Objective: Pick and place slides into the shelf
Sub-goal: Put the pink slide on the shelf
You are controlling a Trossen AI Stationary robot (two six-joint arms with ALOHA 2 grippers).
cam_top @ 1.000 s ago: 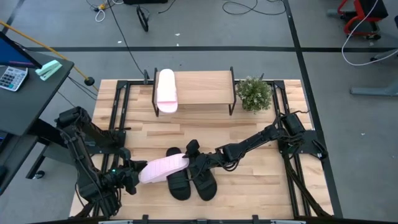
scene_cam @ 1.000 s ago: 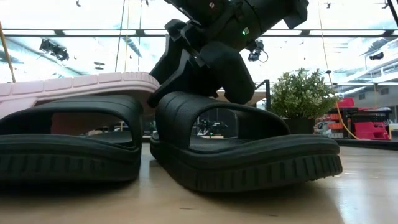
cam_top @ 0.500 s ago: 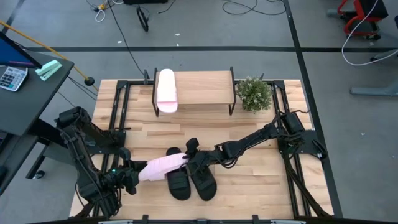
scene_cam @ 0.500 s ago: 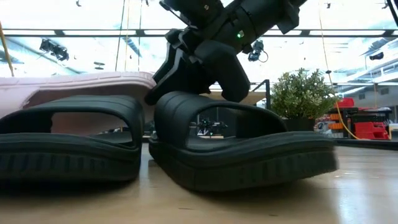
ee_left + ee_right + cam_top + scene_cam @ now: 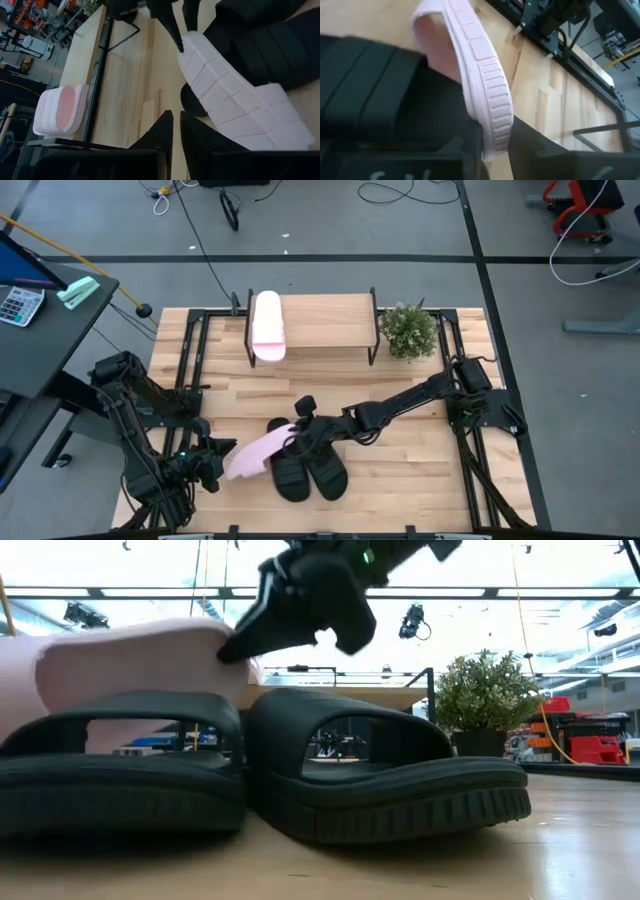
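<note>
The right arm stretches low across the table (image 5: 420, 470) from its right side toward the middle, and the right hand (image 5: 300, 427) has its two fingers clamped on one end of a pale pink slide (image 5: 258, 452), the sole's edge running between them in the right wrist view. That slide hangs tilted above the table, sole turned sideways. Its long axis runs diagonally, from the right hand toward the left hand (image 5: 208, 463) near the table's front left. The left hand's fingers stand nearly together; whether they grip the slide's near end cannot be told.

Just under the raised slide, two black slides (image 5: 310, 473) rest side by side on the table.

The second pink slide (image 5: 267, 326) lies on the left end of the shelf (image 5: 330, 322), its long axis crossing the plank.
</note>
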